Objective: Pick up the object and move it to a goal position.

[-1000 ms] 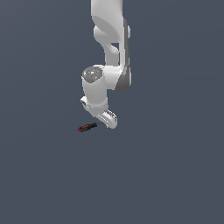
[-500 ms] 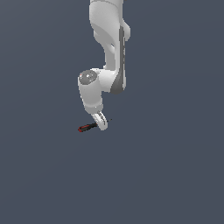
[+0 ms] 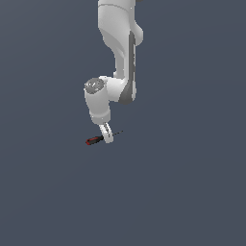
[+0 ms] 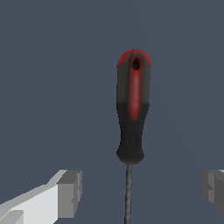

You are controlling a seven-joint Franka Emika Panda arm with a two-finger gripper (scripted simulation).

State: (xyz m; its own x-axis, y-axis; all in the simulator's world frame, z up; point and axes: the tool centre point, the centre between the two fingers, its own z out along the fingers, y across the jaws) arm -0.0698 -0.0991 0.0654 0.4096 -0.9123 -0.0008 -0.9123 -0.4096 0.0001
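Observation:
The screwdriver (image 3: 94, 140) lies flat on the dark grey floor, its red-and-black handle toward the exterior view's left and its thin shaft toward the right. My gripper (image 3: 108, 137) is down at floor level over the shaft, just beside the handle. In the wrist view the shaft (image 4: 128, 192) lies between the two fingers. The gripper (image 4: 142, 190) is open, with one finger (image 4: 70, 192) and the other finger (image 4: 214, 188) well apart on either side of the shaft. Neither touches it.
The white arm (image 3: 117, 57) reaches down from above in the exterior view. A plain dark grey floor (image 3: 182, 182) surrounds the screwdriver; no other object shows.
The arm has lowered and swung toward the exterior view's left, bringing the gripper down around the screwdriver's shaft. The screwdriver has not moved.

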